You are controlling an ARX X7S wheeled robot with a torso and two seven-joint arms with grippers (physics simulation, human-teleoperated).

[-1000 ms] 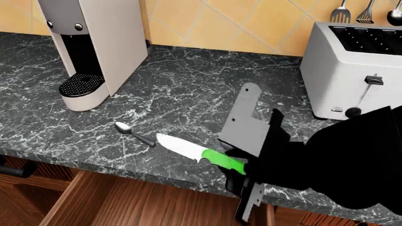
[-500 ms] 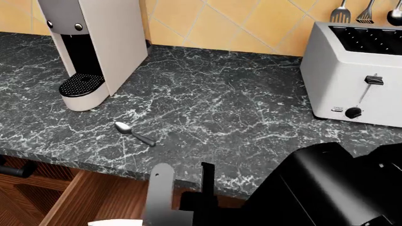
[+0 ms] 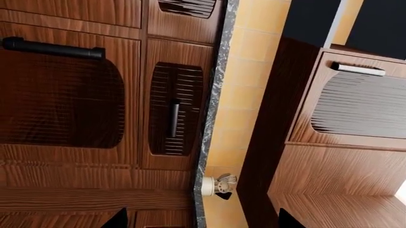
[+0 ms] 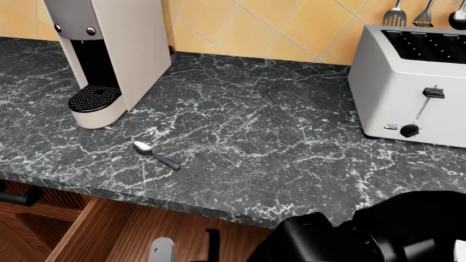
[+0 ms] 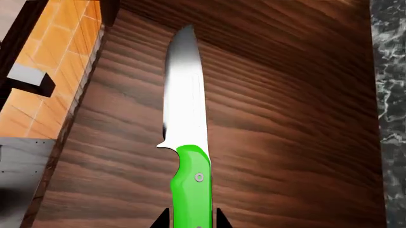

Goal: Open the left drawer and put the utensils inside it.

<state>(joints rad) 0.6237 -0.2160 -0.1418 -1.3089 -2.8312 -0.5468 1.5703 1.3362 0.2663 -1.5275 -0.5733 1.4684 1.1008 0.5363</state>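
Right gripper pinching the green-handled knife over the open left drawer, spoon on the countertop, left gripper open and empty

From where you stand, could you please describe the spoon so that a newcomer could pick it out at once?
Find the dark marbled countertop between the coffee machine and the toaster. The spoon lies flat near its front edge, below and a little toaster-side of the coffee machine's drip tray. It is small and grey, the only loose item on the counter.
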